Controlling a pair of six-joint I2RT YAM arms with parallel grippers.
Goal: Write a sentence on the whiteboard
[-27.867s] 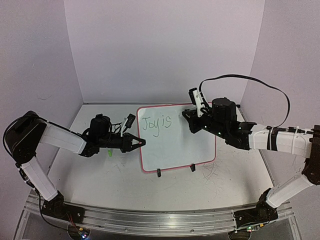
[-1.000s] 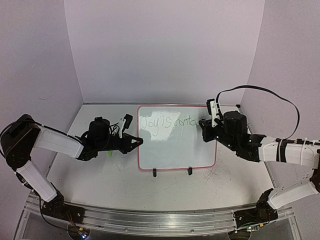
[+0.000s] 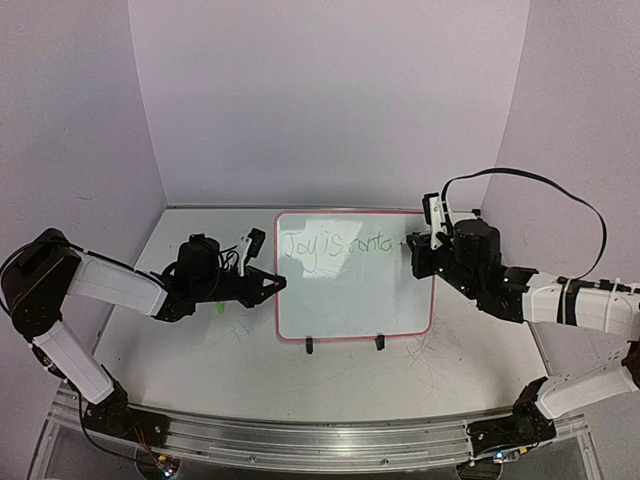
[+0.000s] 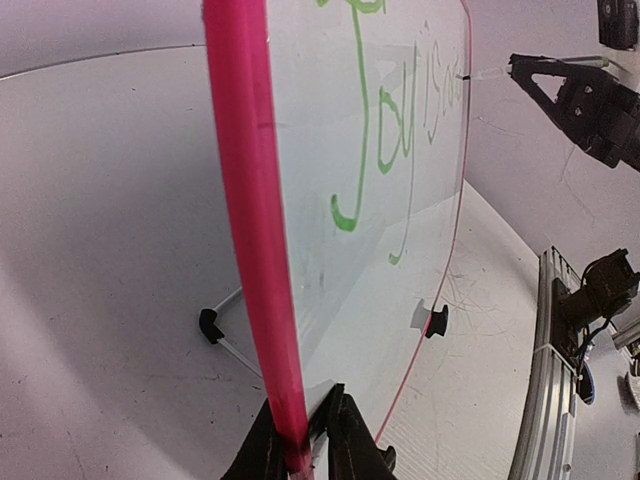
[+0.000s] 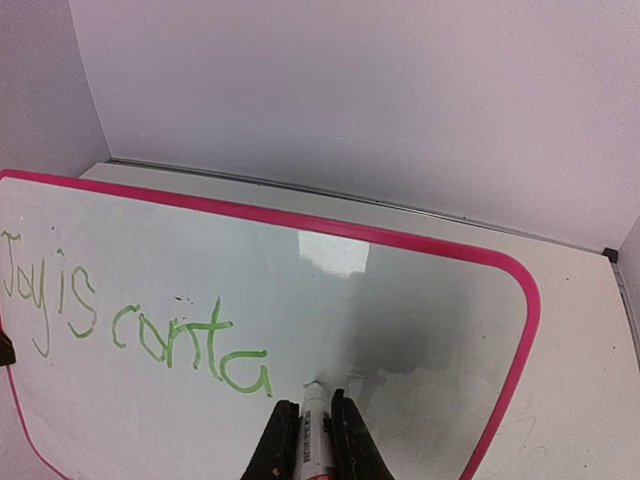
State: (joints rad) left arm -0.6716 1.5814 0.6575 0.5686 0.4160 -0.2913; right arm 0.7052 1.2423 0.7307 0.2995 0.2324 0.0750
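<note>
one whiteboard, one green sentence, one marker, two claws: left claw, right claw

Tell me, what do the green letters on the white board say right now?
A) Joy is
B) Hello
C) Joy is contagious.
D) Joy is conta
D: the green writing on the whiteboard ends at "conta", and the marker has its tip just past the last a.

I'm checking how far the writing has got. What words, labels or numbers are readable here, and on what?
"Joy is conta": green handwriting on the whiteboard; the last word breaks off there.
The marker: no label can be read.
Nothing else legible in any view.
</note>
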